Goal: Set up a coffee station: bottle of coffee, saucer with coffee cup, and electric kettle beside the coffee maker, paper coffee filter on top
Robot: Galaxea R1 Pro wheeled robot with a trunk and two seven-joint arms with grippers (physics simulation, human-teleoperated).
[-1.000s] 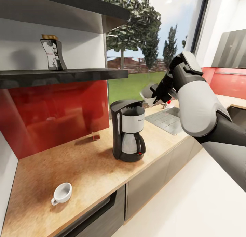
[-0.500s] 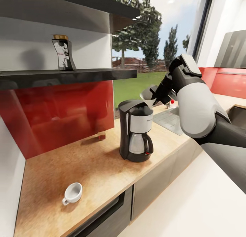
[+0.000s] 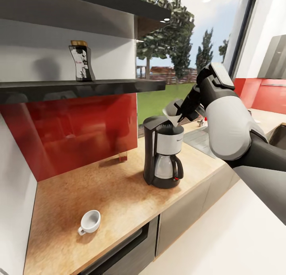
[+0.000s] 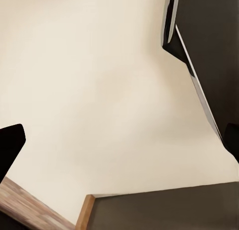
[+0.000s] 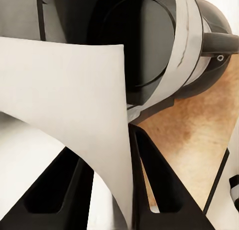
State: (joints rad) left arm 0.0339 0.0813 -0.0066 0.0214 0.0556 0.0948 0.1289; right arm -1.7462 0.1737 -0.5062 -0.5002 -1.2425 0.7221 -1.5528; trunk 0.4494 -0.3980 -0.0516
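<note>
The whole head view has slid sideways since a second ago, so the camera has moved; against that, the right tool (image 3: 179, 115) with its paper coffee filter (image 3: 171, 113) has closed on the coffee maker (image 3: 163, 157), from well off to the window side to just over its top rim. Nearest the robot, the right arm (image 3: 228, 128) reaches forward and up with the elbow bent and the forearm angled down toward the machine. In the right wrist view the right tool (image 5: 130, 163) has its two dark fingers (image 5: 62, 182) pinched on the lower edge of the white filter (image 5: 69, 105), and the open black top of the coffee maker (image 5: 149, 46) lies directly beyond the filter; whether paper and rim touch cannot be told. On the bench (image 3: 107, 199), the coffee cup (image 3: 90, 221) lies tilted, well apart from the tool on the far side of the machine. Farther and higher, the bottle of coffee (image 3: 81, 61) stands upright on the kitchen shelf (image 3: 79, 87). The left wrist view shows a pale floor (image 4: 99, 90) and a dark cabinet front (image 4: 209, 60).
</note>
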